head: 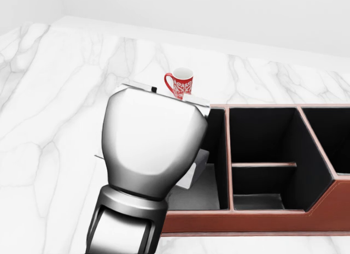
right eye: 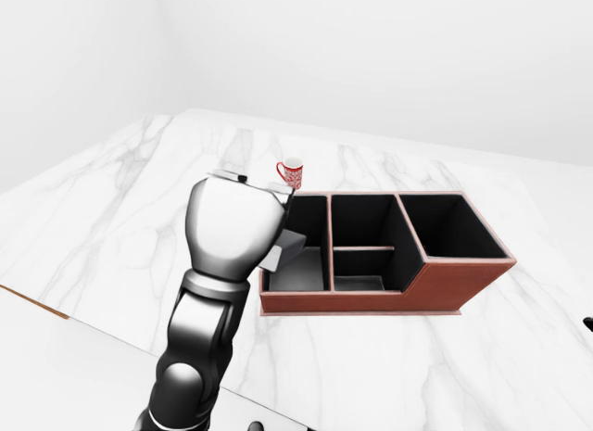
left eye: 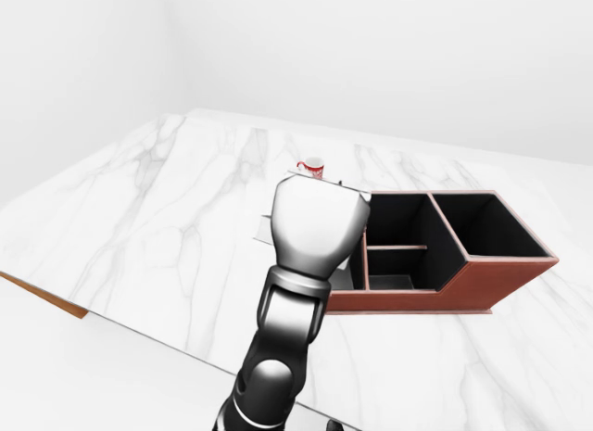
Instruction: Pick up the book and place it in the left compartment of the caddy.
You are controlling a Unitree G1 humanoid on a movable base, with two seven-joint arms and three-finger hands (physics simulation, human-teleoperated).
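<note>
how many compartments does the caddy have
4. In the right-eye view of the caddy: left compartment, partly behind the left hand; two stacked middle compartments and; right compartment.

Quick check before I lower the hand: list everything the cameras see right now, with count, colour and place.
caddy: one, red-brown outside, black inside, several compartments; on the table, right of centre in the right-eye view.
book: one, grey; only its end shows, poking out from behind the left hand over the caddy's left compartment.
mug: one, red with white pattern; on the table above the caddy's left end in the head view.
table: one, white marble with grey veins; fills most of each view.
left hand: one, glossy silver-grey on a black wrist; at the caddy's left edge, back towards the cameras, fingers hidden.
right hand: not clearly in view.
</note>
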